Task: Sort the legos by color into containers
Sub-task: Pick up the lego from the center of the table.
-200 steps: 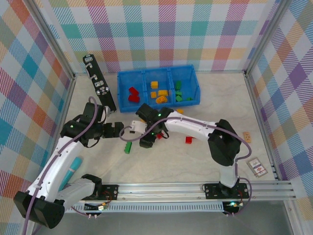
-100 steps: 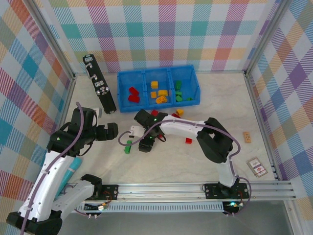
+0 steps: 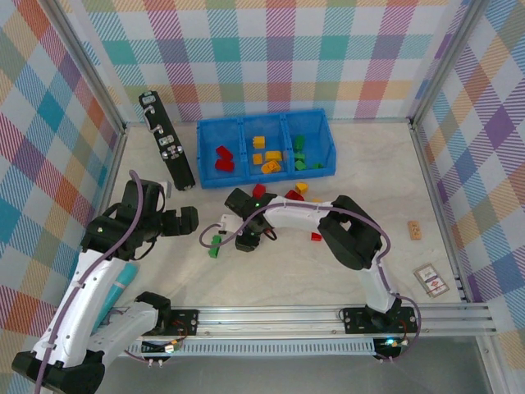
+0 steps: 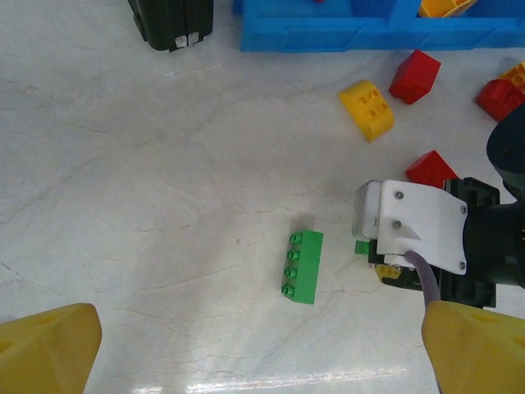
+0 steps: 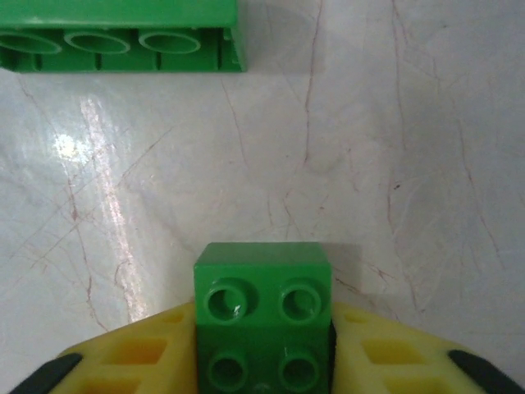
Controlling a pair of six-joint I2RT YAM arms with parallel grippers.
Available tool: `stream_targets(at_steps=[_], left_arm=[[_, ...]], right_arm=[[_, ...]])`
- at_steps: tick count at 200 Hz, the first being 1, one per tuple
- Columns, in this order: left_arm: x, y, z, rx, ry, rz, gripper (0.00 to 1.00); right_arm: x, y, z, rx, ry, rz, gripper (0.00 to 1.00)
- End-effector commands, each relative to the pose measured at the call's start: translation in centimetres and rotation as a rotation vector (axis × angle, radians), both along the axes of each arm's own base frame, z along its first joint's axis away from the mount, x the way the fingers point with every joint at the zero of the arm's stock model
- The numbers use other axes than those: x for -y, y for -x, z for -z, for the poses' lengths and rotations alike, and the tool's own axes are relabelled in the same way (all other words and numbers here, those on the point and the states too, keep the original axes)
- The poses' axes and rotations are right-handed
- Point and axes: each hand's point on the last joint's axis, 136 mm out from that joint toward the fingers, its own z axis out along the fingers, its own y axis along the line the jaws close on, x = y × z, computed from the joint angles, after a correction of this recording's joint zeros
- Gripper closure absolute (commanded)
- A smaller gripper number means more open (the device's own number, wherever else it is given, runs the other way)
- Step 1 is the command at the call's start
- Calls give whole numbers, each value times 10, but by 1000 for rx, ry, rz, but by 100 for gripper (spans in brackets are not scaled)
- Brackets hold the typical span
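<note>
right wrist close-up, right gripper (image 5: 264, 328) pinching a small green lego (image 5: 262, 283) down at the table (image 5: 394, 164), long green lego (image 4: 302, 267) just ahead, left wrist view, left gripper (image 4: 262, 353) splayed empty, blue containers (image 4: 369, 37) beyond

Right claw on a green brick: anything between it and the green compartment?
Only at table level: loose red bricks and a yellow brick lie between the right claw, shut on the green brick, and the green compartment, plus the bin's front wall. Lifted over, nothing visible blocks it.

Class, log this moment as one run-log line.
right end effector: shut on small green lego | left end effector: open, empty | long green lego: on table
</note>
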Motion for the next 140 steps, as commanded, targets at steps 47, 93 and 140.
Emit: stream_targets(at_steps=[47, 93, 140], left_arm=[[-2, -1, -4, -1, -3, -24, 0], [1, -7, -2, -4, -2, -17, 0], [2, -12, -3, -7, -15, -5, 0]], right_arm=[[39, -11, -32, 0, 4, 140, 78], [93, -81, -117, 84, -143, 441, 78], [158, -164, -146, 175, -139, 726, 76]])
